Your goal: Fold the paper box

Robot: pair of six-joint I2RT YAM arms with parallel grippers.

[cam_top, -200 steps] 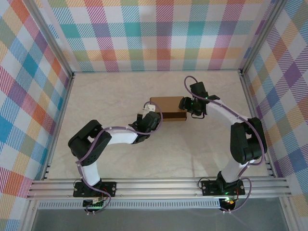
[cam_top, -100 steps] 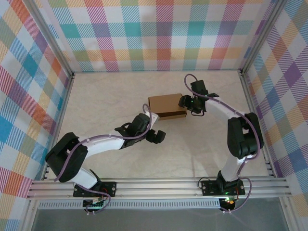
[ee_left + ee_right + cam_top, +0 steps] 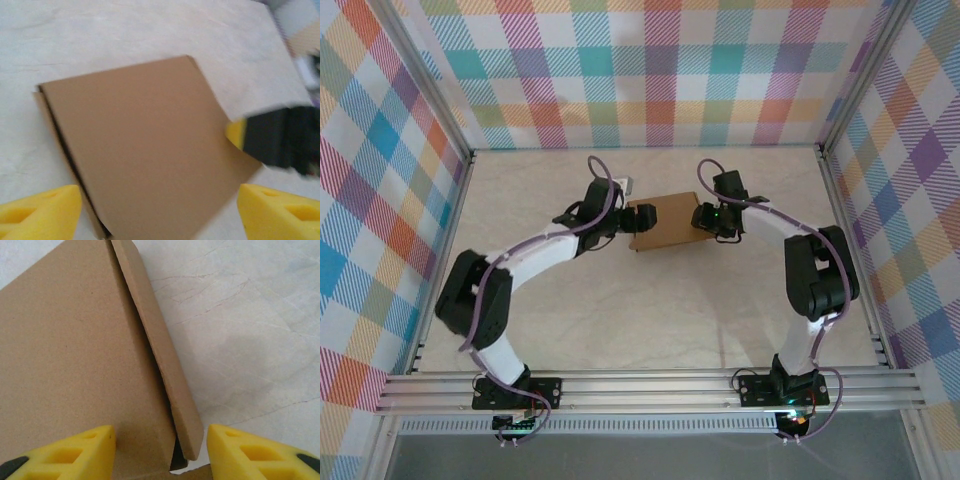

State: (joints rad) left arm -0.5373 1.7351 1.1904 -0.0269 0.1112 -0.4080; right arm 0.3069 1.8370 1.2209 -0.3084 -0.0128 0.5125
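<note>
Plaid-patterned fabric walls [image 3: 390, 180] in many colours enclose the workspace on the left, far and right sides.

Item 1. Pale, marbled flat table surface [image 3: 540, 300]; holds everything below.

Item 2. Left arm [image 3: 535, 250], white links with black joints. It arcs from its base at the near left up towards the table's middle.

Item 3. Left gripper [image 3: 620, 218], black body with yellow foam fingertips [image 3: 40, 210]. It sits at the left end of the box. Its jaws stand wide apart and hold nothing. In the left wrist view [image 3: 160, 215] the box's near part lies between the two tips, untouched by either.

Item 4. Plain brown cardboard paper box [image 3: 665, 222], flat and rectangular, unmarked. It lies on the table at mid-depth between the two grippers, slightly skewed. Its top panel [image 3: 145, 150] is closed. A narrow side flap [image 3: 160, 355] runs along one edge and stands a little away from the body [image 3: 75, 350].

Item 5. Right gripper [image 3: 705, 218], same build, at the right end of the box. Jaws partly open, nothing clamped. In its own wrist view [image 3: 160, 455] one fingertip [image 3: 60, 455] hangs over the top panel and the other over bare table, with the flap's end between them. In the left wrist view one yellow pad [image 3: 235, 135] is at the box's right edge.

Item 6. Right arm [image 3: 815, 280], matching the left, rising from the near right.
</note>
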